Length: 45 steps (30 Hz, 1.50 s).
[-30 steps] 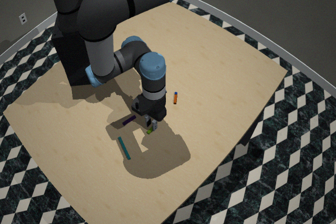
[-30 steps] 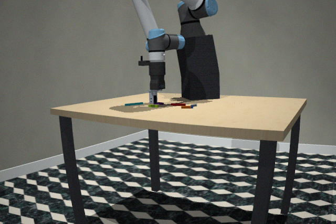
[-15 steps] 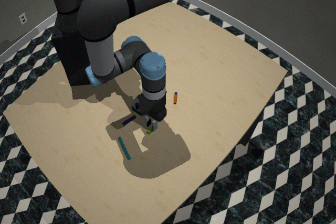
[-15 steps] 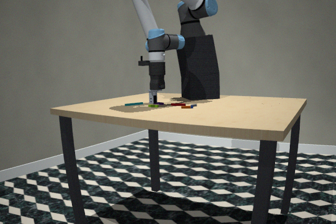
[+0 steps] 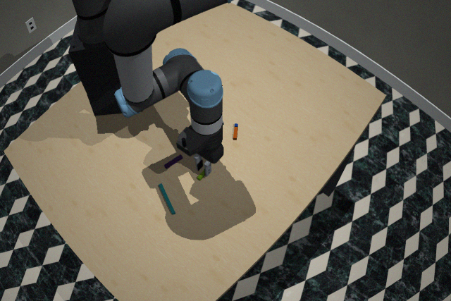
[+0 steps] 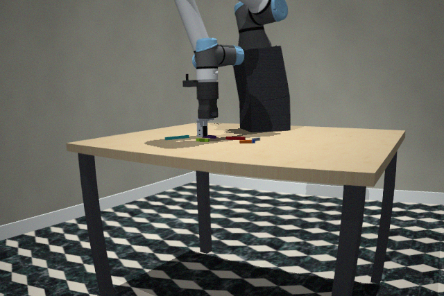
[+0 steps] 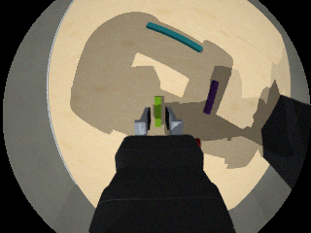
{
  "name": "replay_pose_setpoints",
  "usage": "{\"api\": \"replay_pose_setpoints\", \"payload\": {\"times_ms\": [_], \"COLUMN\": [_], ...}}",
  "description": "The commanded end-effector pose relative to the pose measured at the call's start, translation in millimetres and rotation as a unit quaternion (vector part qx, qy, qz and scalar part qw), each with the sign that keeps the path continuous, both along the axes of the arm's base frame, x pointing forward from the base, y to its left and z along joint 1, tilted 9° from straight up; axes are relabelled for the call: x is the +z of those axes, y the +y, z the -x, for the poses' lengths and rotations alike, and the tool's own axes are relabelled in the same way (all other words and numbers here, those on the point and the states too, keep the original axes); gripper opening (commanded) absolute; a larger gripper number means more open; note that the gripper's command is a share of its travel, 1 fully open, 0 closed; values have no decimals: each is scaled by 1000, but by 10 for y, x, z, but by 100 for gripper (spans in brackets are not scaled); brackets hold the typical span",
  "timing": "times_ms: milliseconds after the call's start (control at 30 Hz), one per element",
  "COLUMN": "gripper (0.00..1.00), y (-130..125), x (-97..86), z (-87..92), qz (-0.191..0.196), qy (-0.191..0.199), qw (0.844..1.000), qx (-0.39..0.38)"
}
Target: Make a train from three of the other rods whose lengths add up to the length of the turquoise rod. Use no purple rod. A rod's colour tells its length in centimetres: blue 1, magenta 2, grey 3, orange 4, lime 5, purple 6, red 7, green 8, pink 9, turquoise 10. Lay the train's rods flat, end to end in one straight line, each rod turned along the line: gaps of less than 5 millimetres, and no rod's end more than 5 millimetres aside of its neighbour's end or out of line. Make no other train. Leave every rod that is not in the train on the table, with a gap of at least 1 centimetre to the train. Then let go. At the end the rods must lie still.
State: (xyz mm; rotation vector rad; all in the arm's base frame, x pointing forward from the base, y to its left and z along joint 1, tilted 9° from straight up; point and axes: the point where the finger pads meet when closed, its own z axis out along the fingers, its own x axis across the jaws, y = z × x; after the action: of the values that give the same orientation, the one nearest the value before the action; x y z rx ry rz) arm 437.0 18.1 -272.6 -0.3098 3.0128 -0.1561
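Observation:
My gripper (image 5: 202,168) points straight down at the table with its fingers low around a lime rod (image 5: 200,176). In the wrist view the lime rod (image 7: 157,109) lies between the two fingers of the gripper (image 7: 157,127) with a small gap on each side, so the gripper is open. The turquoise rod (image 5: 166,198) lies flat to the front left. A purple rod (image 5: 173,161) lies just left of the gripper. An orange rod (image 5: 235,132) lies to the right with a blue rod (image 5: 235,125) at its far end. A red rod (image 6: 235,138) shows in the exterior view, and a sliver of it in the wrist view.
The robot's dark base (image 5: 94,68) stands at the back left of the table. The arm's shadow covers the rods near the gripper. The turquoise rod (image 7: 174,37) and the purple rod (image 7: 210,97) also show in the wrist view.

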Motion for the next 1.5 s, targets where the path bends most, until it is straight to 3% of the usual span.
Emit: {"api": "replay_pose_setpoints", "payload": {"times_ms": [0,667,1467], "gripper": [54,54,54], "y": [-6,-7,-22], "x": [5,-1,-167], "z": [-19,-20,-44], "qz": [0,0,0], "qy": [-1,-1,-2], "qw": [1000,1000,1000], "qx": [0,0,0]}}
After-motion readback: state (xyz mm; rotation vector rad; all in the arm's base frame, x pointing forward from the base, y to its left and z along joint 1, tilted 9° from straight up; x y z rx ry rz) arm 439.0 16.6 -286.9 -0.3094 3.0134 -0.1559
